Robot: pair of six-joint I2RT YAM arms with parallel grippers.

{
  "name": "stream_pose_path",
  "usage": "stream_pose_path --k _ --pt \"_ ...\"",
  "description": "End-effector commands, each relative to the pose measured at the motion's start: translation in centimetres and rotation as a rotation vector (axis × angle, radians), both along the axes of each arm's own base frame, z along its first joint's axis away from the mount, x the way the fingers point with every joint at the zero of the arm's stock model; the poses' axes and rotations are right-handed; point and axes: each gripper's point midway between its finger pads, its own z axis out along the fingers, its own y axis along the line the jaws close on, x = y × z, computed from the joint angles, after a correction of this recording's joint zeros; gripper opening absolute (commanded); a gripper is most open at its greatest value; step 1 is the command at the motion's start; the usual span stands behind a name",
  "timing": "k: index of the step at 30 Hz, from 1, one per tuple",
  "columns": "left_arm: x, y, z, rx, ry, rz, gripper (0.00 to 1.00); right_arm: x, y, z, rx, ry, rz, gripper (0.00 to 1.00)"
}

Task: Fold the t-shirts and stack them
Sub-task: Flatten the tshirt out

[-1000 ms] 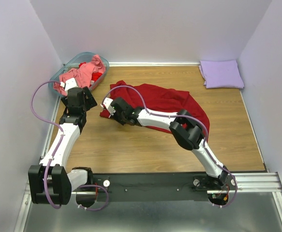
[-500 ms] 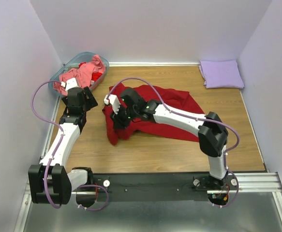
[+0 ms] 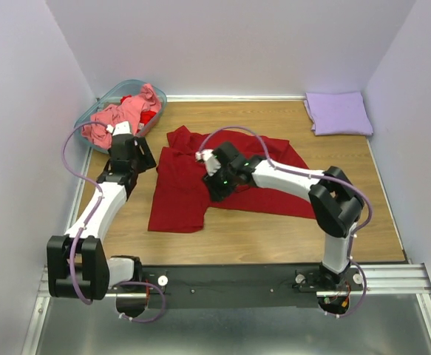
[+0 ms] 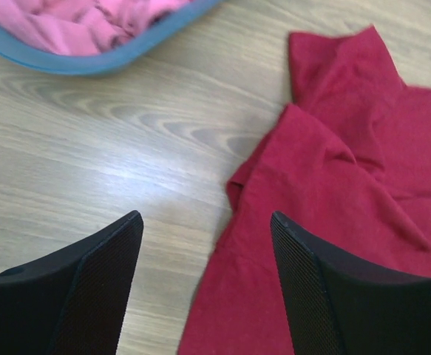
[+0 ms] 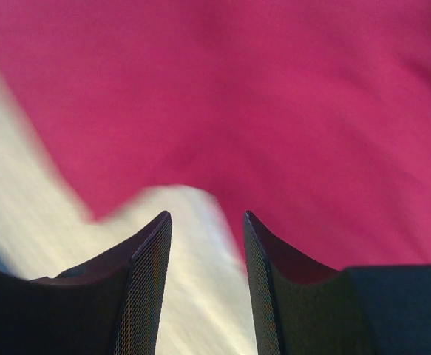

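The dark red t-shirt (image 3: 178,196) lies spread on the wooden table. My right gripper (image 3: 214,188) hovers over its middle. In the right wrist view the right gripper (image 5: 206,216) is open and holds nothing, with red t-shirt cloth (image 5: 274,96) and bare wood under it. At the shirt's left edge my left gripper (image 3: 146,157) stands wide open. Its fingers (image 4: 100,288) hang in the air beside the red t-shirt without touching it. A folded lavender t-shirt (image 3: 338,112) lies at the back right. The salmon-pink t-shirt (image 3: 123,111) is bunched in the basket.
The teal plastic basket (image 3: 99,101) stands at the back left corner, right behind my left gripper, and its rim (image 4: 89,63) shows in the left wrist view. Some red cloth (image 3: 149,117) also lies in it. Walls close in the table on three sides.
My right gripper opened, let go of the dark red t-shirt and moved right. The shirt now lies more spread out, its lower part nearer the front. My left gripper shifted slightly toward the shirt.
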Motion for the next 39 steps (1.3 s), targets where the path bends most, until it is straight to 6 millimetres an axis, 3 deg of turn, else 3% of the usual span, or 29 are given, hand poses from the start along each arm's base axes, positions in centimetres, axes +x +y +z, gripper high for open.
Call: stream_pose_path --k 1,3,5,12,18,21,26,30,34,37,39 --pt "-0.5 -2.9 -1.6 -0.001 0.059 -0.115 0.76 4.4 -5.6 -0.4 -0.049 -0.03 -0.26 0.51" --pt "-1.2 -3.5 -2.7 -0.011 0.109 -0.123 0.76 5.8 -8.2 -1.2 -0.078 -0.037 -0.357 0.51" --pt "-2.1 -3.8 -3.6 -0.023 0.144 -0.122 0.73 6.8 -9.7 -0.6 -0.086 -0.066 -0.425 0.51" --pt "-5.0 -3.9 -6.6 -0.076 0.242 -0.084 0.68 8.8 -13.0 -1.3 -0.118 -0.086 -0.561 0.51" --pt "-5.6 -6.4 -7.6 -0.124 0.272 -0.119 0.65 10.9 -15.9 -3.1 -0.16 -0.098 -0.667 0.51" --pt "-5.1 -8.3 -8.0 -0.134 0.289 -0.15 0.61 11.4 -16.7 -3.2 -0.169 -0.112 -0.709 0.51" --pt "-3.5 -10.0 -9.5 -0.16 0.313 -0.172 0.49 12.1 -18.2 -3.2 -0.159 -0.142 -0.791 0.51" --pt "-2.5 -10.8 -11.3 -0.181 0.352 -0.179 0.46 12.9 -19.8 -4.3 -0.168 -0.135 -0.855 0.51" --pt "-0.9 -11.5 -13.3 -0.194 0.39 -0.169 0.45 14.8 -21.6 -5.1 -0.119 -0.126 -0.933 0.51" --pt "1.0 -12.0 -13.2 -0.198 0.381 -0.165 0.45 16.4 -22.6 -6.1 -0.136 -0.131 -0.949 0.51" --pt "1.8 -12.1 -13.9 -0.193 0.402 -0.159 0.45 18.6 -22.9 -5.7 -0.128 -0.159 -0.961 0.51"
